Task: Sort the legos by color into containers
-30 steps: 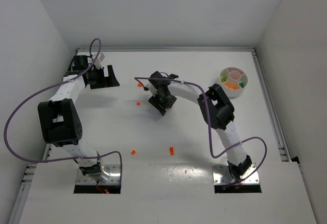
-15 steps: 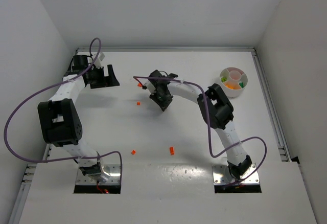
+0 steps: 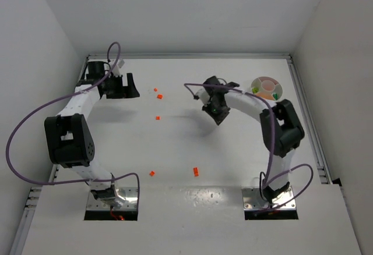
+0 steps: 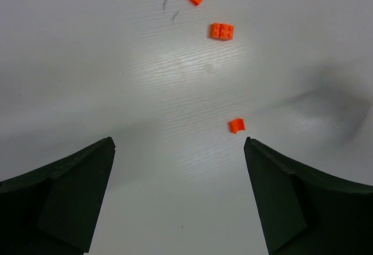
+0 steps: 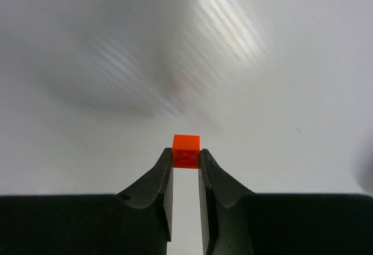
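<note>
Held piece: one small orange plastic brick (image 5: 186,149), pinched between the tips of the right gripper (image 5: 186,157). In the right wrist view it sits at frame centre. The two black fingers (image 5: 156,185) press on its left and right sides, and its upper edge stands proud of the tips. The surface behind it is blurred.

Top view: the right gripper is right of centre in the upper half of the frame. It is left of the round white divided dish (image 3: 268,78) and apart from it.
- The dish stands at the upper right of the white table (image 3: 233,167).
- Green bits (image 3: 255,90) show in its left and right sections.
- An orange bit (image 3: 265,96) shows in the lower section.
- The central well looks pale; its contents are too small to tell.

Loose pieces on the table, all orange:
- An upper pair of orange bricks (image 3: 159,96) lies left of centre, near the top.
- A middle orange brick (image 3: 157,117) lies just below them.
- A lower-left orange brick (image 3: 151,173) and a lower-centre orange brick (image 3: 196,171) lie near the bottom, well apart from the rest.

Left gripper (image 3: 123,86): at the upper left of the top view, spread wide and holding nothing. In the left wrist view its dark fingers (image 4: 64,202) fill the two bottom corners. The upper pair shows at top centre and the middle brick at centre right, near the right finger but not touching it.
</note>
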`<action>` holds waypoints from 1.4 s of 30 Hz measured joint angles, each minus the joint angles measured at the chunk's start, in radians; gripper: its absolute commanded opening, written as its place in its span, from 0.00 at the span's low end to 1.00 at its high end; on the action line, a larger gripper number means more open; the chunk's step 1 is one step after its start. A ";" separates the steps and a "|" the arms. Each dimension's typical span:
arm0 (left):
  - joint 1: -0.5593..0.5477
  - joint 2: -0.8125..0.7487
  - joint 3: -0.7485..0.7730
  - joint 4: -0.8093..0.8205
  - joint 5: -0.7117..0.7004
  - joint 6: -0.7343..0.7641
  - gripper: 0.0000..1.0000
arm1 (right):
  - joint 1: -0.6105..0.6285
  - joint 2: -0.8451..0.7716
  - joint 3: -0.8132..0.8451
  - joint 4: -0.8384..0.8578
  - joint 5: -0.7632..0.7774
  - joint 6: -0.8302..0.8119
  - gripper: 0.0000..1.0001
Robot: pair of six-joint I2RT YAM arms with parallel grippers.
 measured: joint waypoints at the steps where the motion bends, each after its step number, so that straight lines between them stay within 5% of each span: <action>1: -0.017 -0.006 0.000 0.004 -0.006 0.003 1.00 | -0.035 -0.042 -0.009 -0.017 0.000 -0.012 0.00; 7: -0.116 -0.034 0.000 0.031 -0.025 0.005 1.00 | -0.201 -0.258 0.007 -0.093 -0.027 -0.074 0.00; 16: -0.225 -0.038 0.036 0.051 -0.122 -0.006 1.00 | -0.340 -0.277 0.147 -0.218 -0.089 -0.108 0.00; 42: -0.247 -0.038 0.068 0.032 -0.164 0.038 1.00 | -0.648 0.142 0.653 -0.331 -0.071 -0.109 0.00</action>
